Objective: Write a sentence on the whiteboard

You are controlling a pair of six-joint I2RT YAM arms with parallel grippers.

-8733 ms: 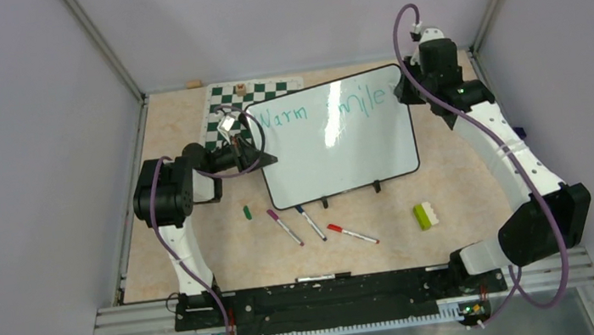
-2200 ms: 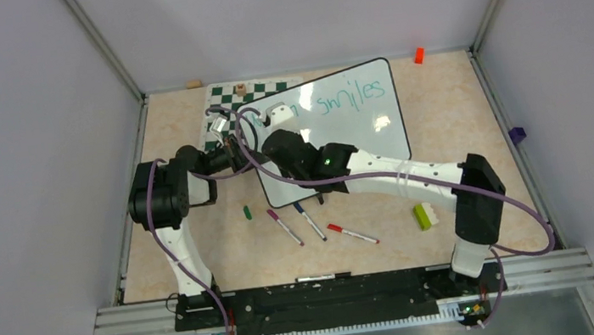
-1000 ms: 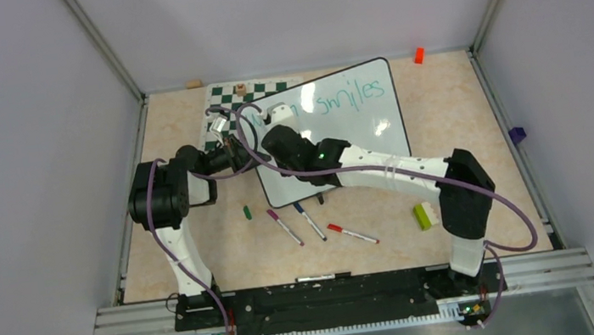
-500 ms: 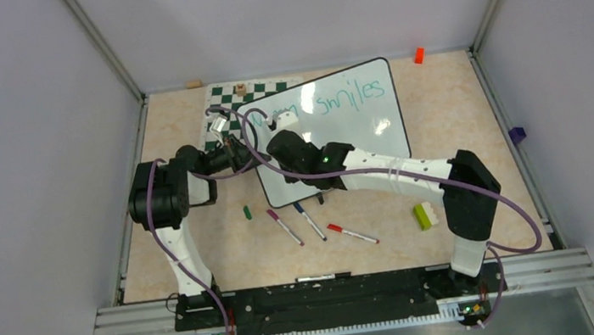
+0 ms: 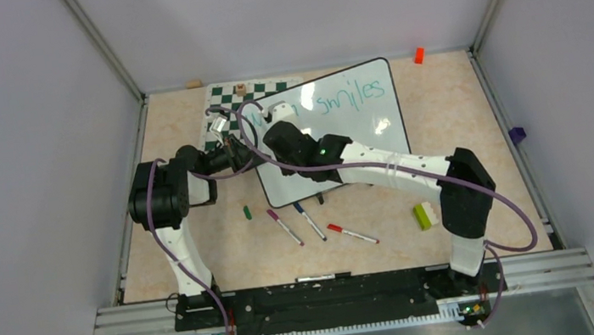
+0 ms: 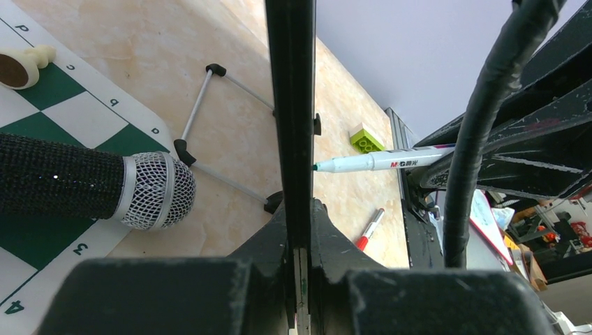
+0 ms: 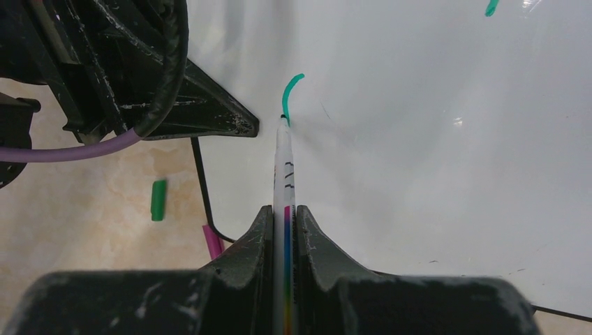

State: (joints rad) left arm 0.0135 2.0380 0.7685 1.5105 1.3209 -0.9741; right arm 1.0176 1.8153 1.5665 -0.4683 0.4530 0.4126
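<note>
Teal ink shows the top line of the sentence (image 5: 350,95) plus one short curved stroke (image 7: 292,91) lower on the whiteboard (image 5: 374,124), which is held up over the far tabletop (image 5: 458,113), its left edge pinched by your left tool (image 6: 300,209). Your right tool (image 7: 284,213) is clamped on the marker (image 7: 285,167), tip touching the board. Press too hard and the board may swing in that single-edge grip, bending the letters; your forearm over the first word could smear it.
</note>
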